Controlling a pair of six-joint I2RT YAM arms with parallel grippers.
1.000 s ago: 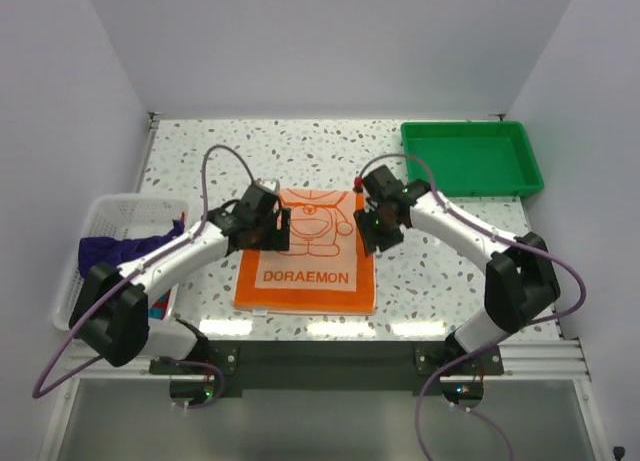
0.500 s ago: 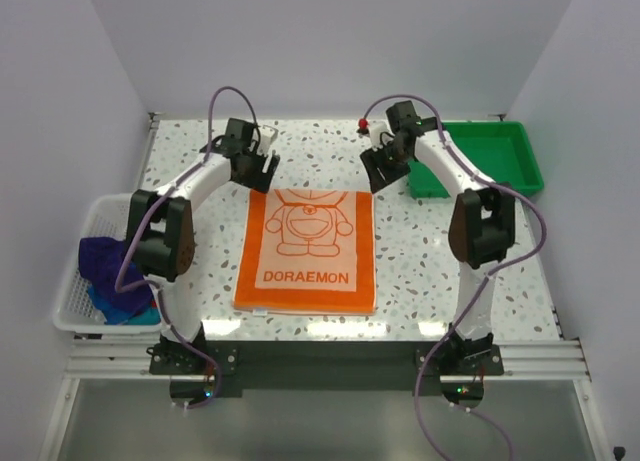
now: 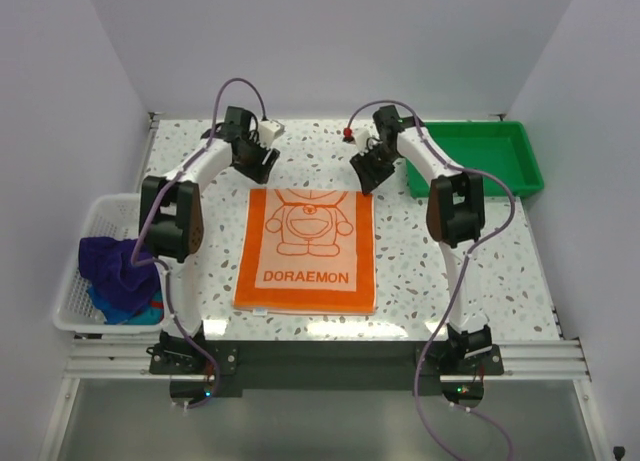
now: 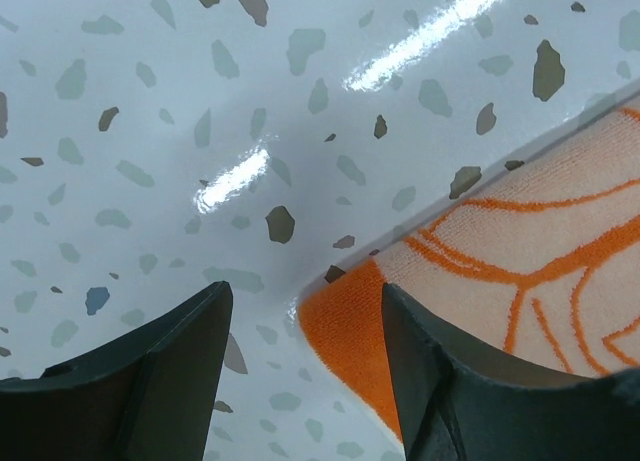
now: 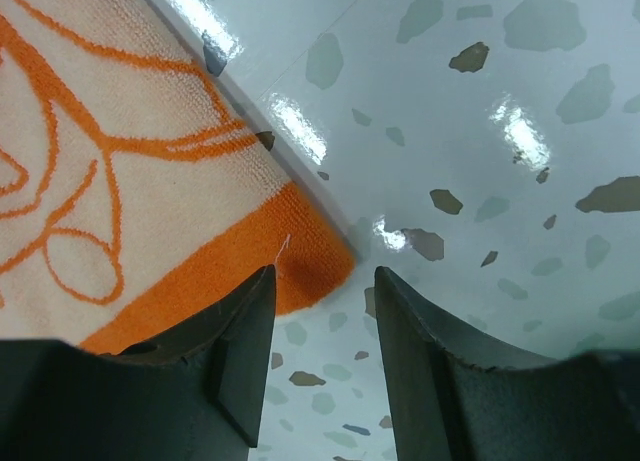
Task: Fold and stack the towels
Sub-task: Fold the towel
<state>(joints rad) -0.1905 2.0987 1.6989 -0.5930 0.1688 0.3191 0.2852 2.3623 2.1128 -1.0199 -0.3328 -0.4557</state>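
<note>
A white worktop (image 3: 520, 271) speckled with grey and brown chips fills the middle. It is glossy enough to throw back bright streaks of overhead light along its 6 o'clock edge. Plain pale lavender walls close it in: the back wall (image 3: 330, 41) at 12 o'clock, the side walls (image 3: 50, 101) at 9 and 3 o'clock. An aluminium rail (image 3: 320, 359) borders the near edge, with a grey panel (image 3: 320, 421) below it.

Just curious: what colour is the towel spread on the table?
The towel is orange and white; the top view shows it best.
</note>
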